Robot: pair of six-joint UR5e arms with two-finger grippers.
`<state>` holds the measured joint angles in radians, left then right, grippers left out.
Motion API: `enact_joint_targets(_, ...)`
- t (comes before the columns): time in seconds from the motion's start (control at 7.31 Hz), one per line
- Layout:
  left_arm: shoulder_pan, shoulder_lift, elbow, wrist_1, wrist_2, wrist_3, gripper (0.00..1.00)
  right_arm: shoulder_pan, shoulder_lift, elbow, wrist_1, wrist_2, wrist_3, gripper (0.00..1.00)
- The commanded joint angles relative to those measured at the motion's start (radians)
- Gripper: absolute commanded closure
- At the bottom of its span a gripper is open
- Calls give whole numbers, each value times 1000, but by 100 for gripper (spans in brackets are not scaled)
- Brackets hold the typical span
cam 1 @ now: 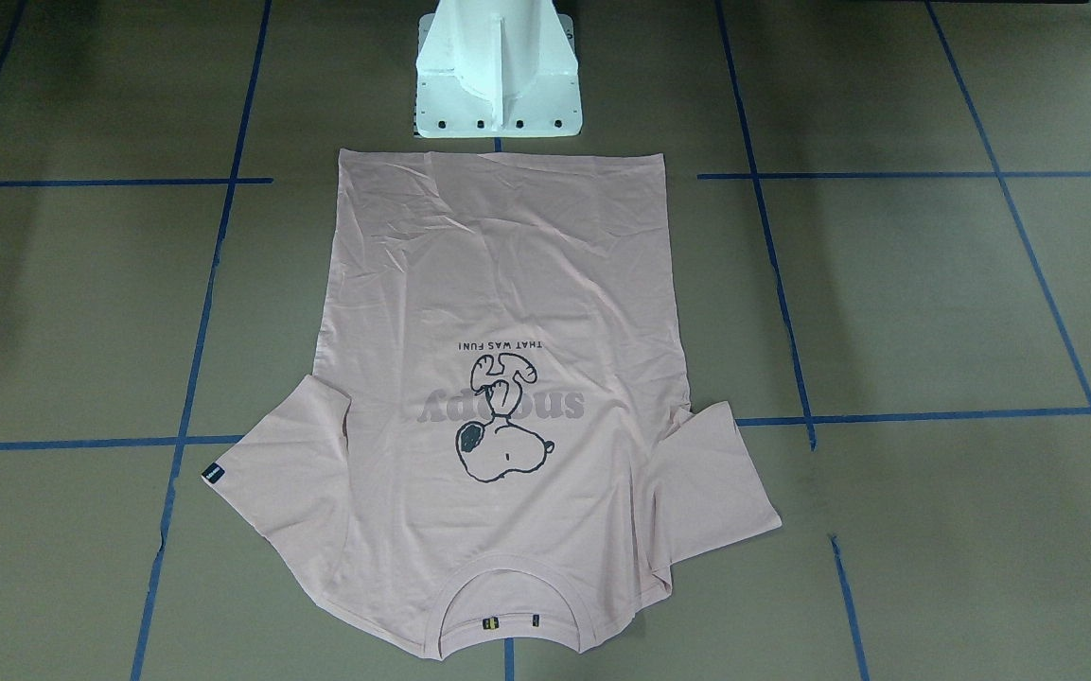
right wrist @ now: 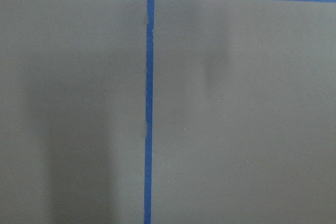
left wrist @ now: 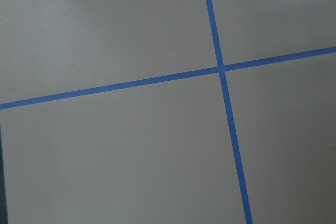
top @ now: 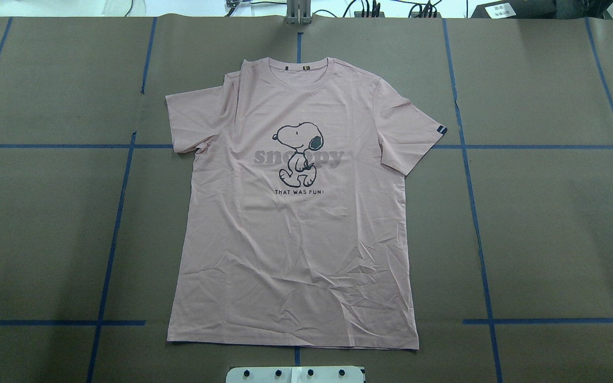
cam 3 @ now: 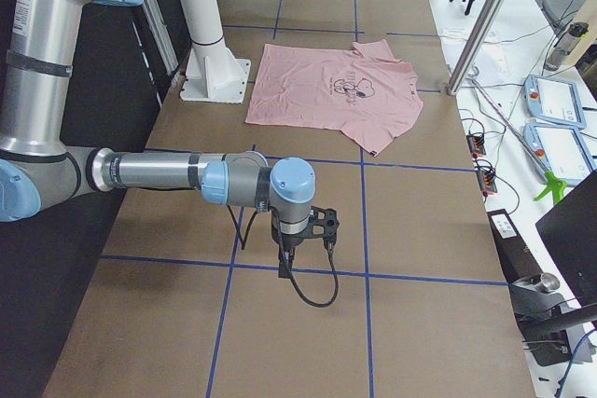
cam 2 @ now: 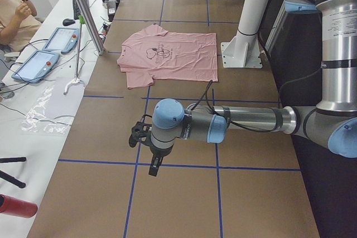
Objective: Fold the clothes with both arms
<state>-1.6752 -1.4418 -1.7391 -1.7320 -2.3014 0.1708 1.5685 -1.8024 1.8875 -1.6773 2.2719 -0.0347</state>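
The pale pink T-shirt [top: 295,244] lies flat and spread out, print side up, in the middle of the table, with its hem near the robot's base. It also shows in the front-facing view [cam 1: 507,265], the left view [cam 2: 184,59] and the right view [cam 3: 317,90]. The dog print [top: 298,154] and the black sleeve tag [top: 441,129] are visible. My left gripper [cam 2: 154,165] hangs far from the shirt over bare table at the left end. My right gripper [cam 3: 283,266] hangs likewise at the right end. I cannot tell whether either is open or shut.
The table is covered in brown paper with a blue tape grid [top: 471,213]. The white pedestal base [cam 1: 498,76] stands just behind the shirt's hem. Tablets [cam 2: 39,59] and an operator [cam 2: 14,9] are beside the table. Both wrist views show only paper and tape.
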Motion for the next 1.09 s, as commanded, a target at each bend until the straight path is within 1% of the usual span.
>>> enact_joint_targets(0.0, 3, -3, -5, -35, 3, -2, 0, -11, 102, 33, -2, 14, 2, 0)
enact_joint_targets(0.14, 5, -5, 7, -94, -4, -11, 0, -24, 142, 32, 1, 6, 4, 0)
enact_joint_targets(0.27, 8, -17, 3, -150, -6, -10, 0, -24, 217, 19, 1, 1, 7, 0)
enact_joint_targets(0.41, 8, -50, 4, -272, 0, -8, 0, -30, 268, -4, 1, 4, 7, 0)
enact_joint_targets(0.55, 8, -146, 82, -461, 2, -10, 0, -31, 284, -16, 11, 12, 9, 0)
enact_joint_targets(0.68, 18, -245, 184, -541, -9, -20, 0, -31, 314, -95, 51, 125, 10, 0)
enact_joint_targets(0.82, 64, -277, 213, -555, -18, -146, 0, -31, 324, -147, 150, 191, 7, 0)
enact_joint_targets(0.96, 154, -328, 210, -578, -44, -312, 0, -69, 325, -163, 248, 176, 72, 0)
